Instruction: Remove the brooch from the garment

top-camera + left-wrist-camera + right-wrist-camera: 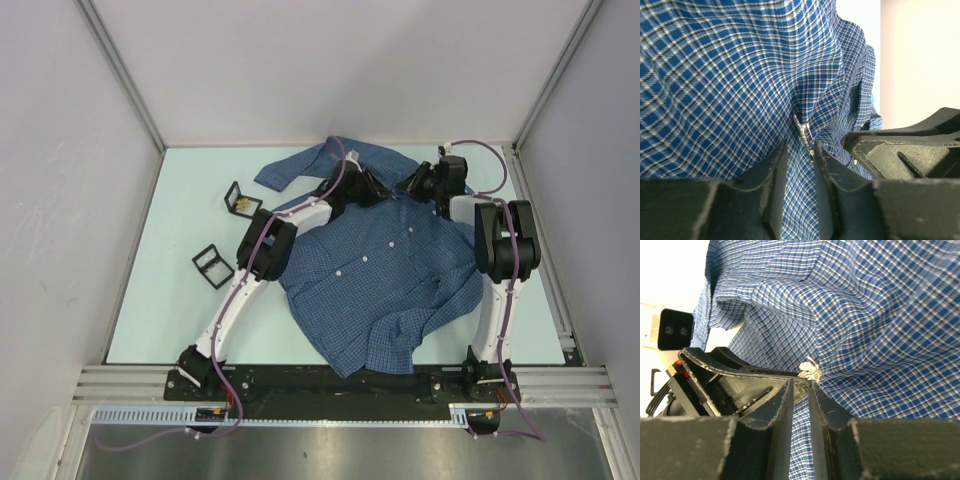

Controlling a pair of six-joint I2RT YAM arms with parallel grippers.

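The garment (385, 270), a blue fine-checked shirt, lies spread on the table. Both grippers meet at its upper part by the collar. The brooch (810, 371) is small and silvery, pinned where the cloth puckers. Its pin also shows in the left wrist view (803, 132). My left gripper (800, 150) has its jaws nearly together on a fold of the shirt just below the pin. My right gripper (801, 386) has its jaws nearly together, with the brooch's lower edge at its fingertips. In the top view the left gripper (372, 188) and the right gripper (412, 186) face each other closely.
Two small black open frames stand on the table left of the shirt, one further back (240, 203) and one nearer (211, 265). The right gripper's finger (905, 150) crowds the left wrist view. The left gripper's finger (735, 377) lies beside the right fingers. Grey walls enclose the table.
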